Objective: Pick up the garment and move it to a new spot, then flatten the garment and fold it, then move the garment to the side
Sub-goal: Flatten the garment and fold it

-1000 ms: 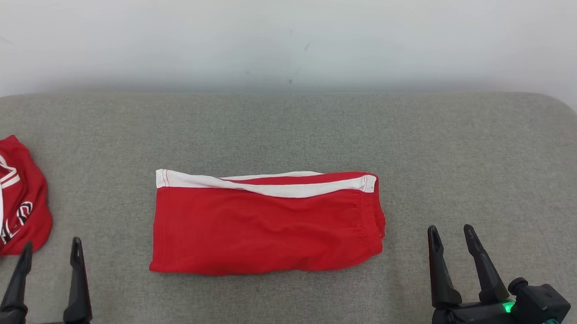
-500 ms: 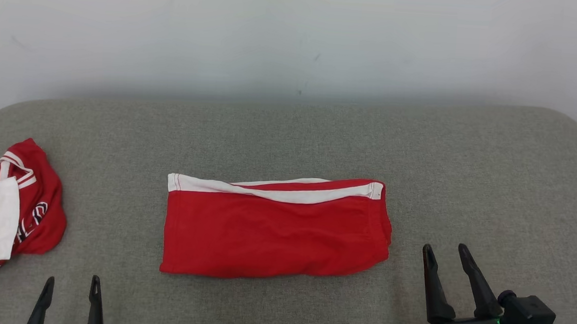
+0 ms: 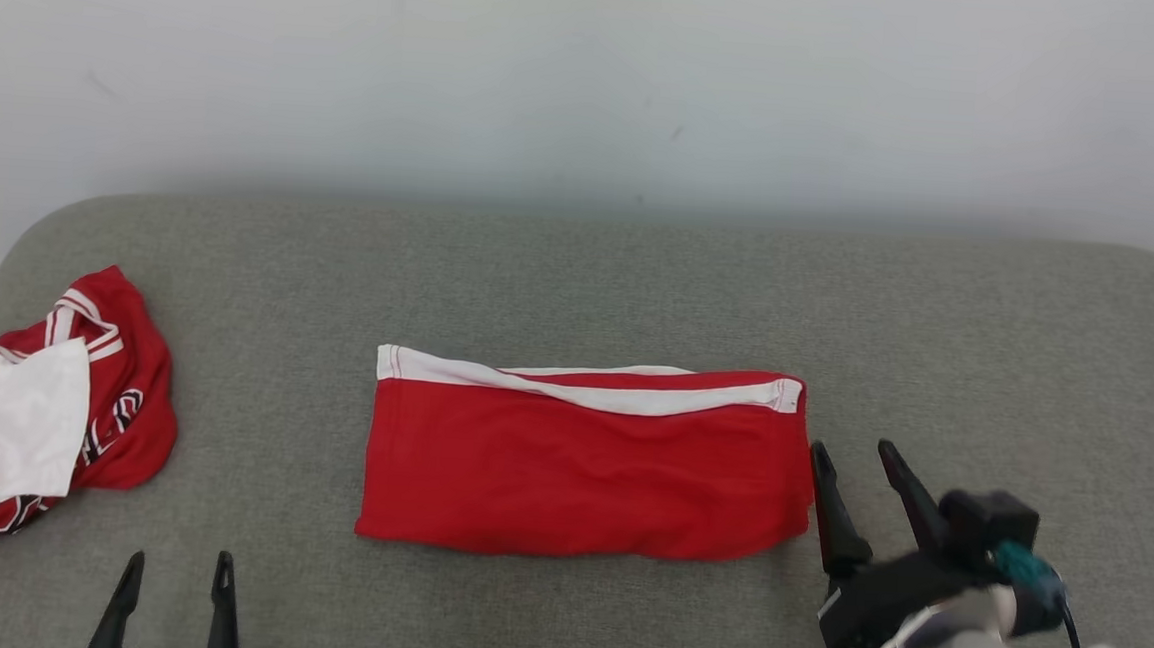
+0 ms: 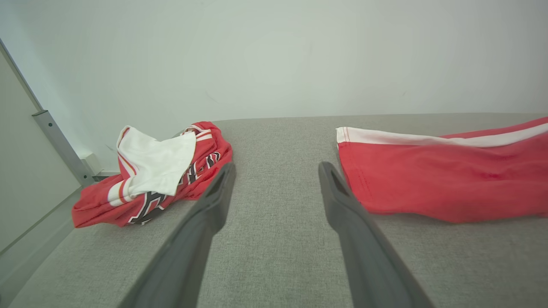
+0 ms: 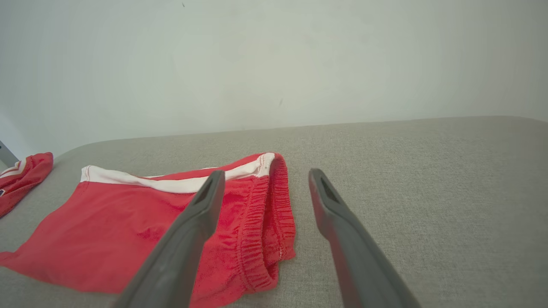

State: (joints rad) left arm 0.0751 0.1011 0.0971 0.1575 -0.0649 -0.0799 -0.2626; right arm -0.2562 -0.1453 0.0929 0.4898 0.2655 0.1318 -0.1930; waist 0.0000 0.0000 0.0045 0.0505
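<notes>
The garment [image 3: 578, 464] is a pair of red shorts with a white stripe, lying folded flat in the middle of the grey padded surface [image 3: 579, 284]. My right gripper [image 3: 852, 447] is open, its left finger right beside the garment's right end. In the right wrist view the elastic waistband [image 5: 265, 222] lies between and below the fingers of the right gripper [image 5: 266, 172]. My left gripper [image 3: 179, 557] stands open at the lower left, apart from the garment. The left wrist view shows the left gripper [image 4: 276, 166] over bare surface, with the garment [image 4: 441, 179] to its right.
A crumpled red and white jersey [image 3: 51, 412] lies at the surface's left end, also seen as the jersey [image 4: 158, 171] near a metal rail [image 4: 55, 141]. A pale wall runs behind the surface. Bare surface stretches right of the garment.
The head camera has shifted, so the whole picture moved right and down. My right gripper has come in to the garment's right end. The left gripper sits lower in view.
</notes>
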